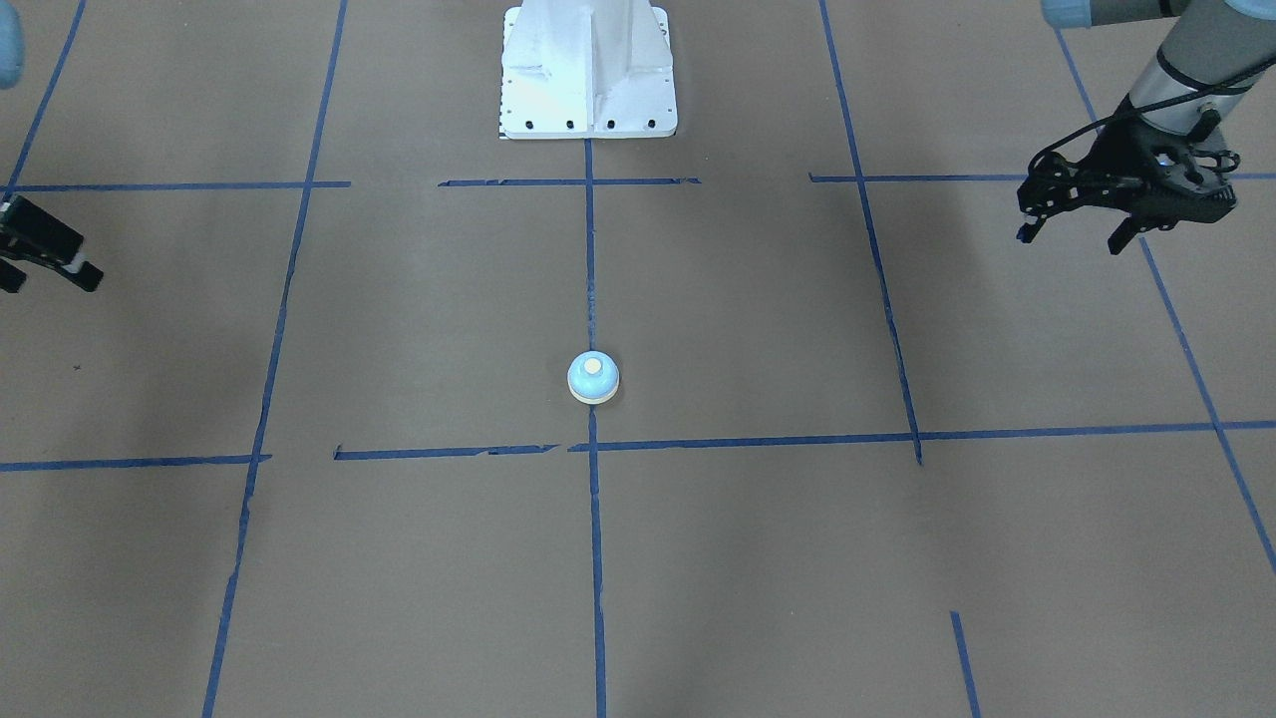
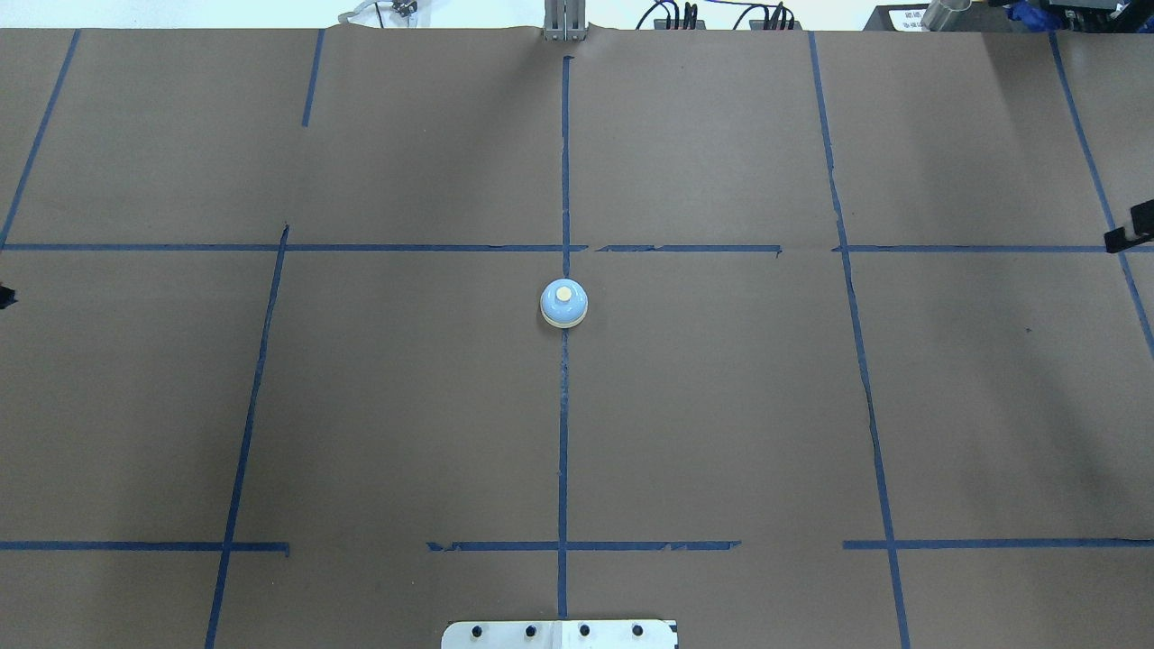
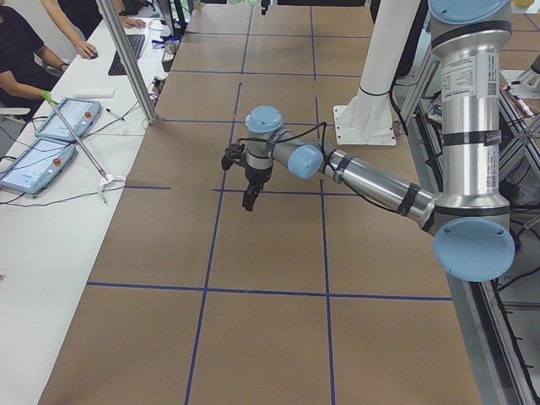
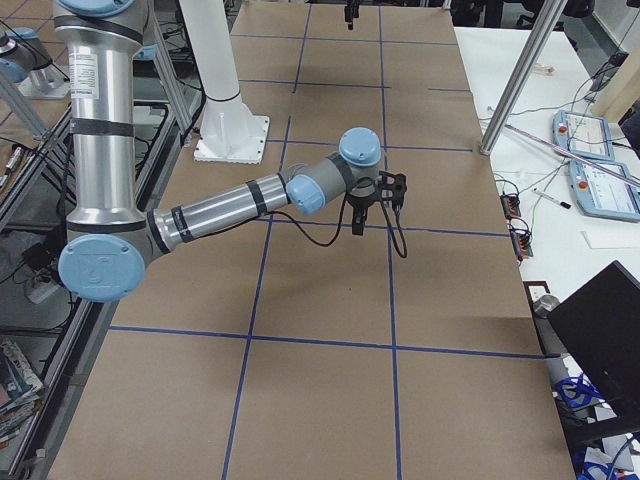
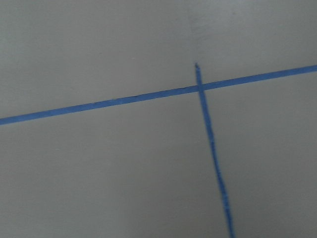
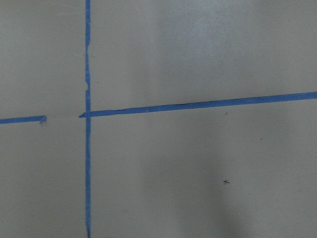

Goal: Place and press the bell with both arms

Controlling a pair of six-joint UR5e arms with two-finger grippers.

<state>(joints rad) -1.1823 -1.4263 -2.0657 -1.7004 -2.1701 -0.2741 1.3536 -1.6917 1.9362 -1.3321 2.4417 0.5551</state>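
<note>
The bell [image 1: 593,378] is a small light-blue dome with a cream button. It stands upright on the centre tape line of the brown table and also shows in the overhead view [image 2: 563,303]. My left gripper [image 1: 1073,239] hangs far off to the bell's side above the table, fingers apart and empty. It also shows in the exterior left view [image 3: 251,192]. My right gripper [image 1: 45,282] is at the opposite edge, partly cut off, fingers apart and empty, and also shows in the exterior right view [image 4: 365,215]. Both wrist views show only paper and blue tape.
The white robot pedestal [image 1: 588,75] stands behind the bell on the centre line. Blue tape lines [image 2: 563,433] grid the brown paper. A side table with tablets [image 3: 51,139], seated operators and a metal pole [image 3: 126,59] runs along the long edge opposite the pedestal.
</note>
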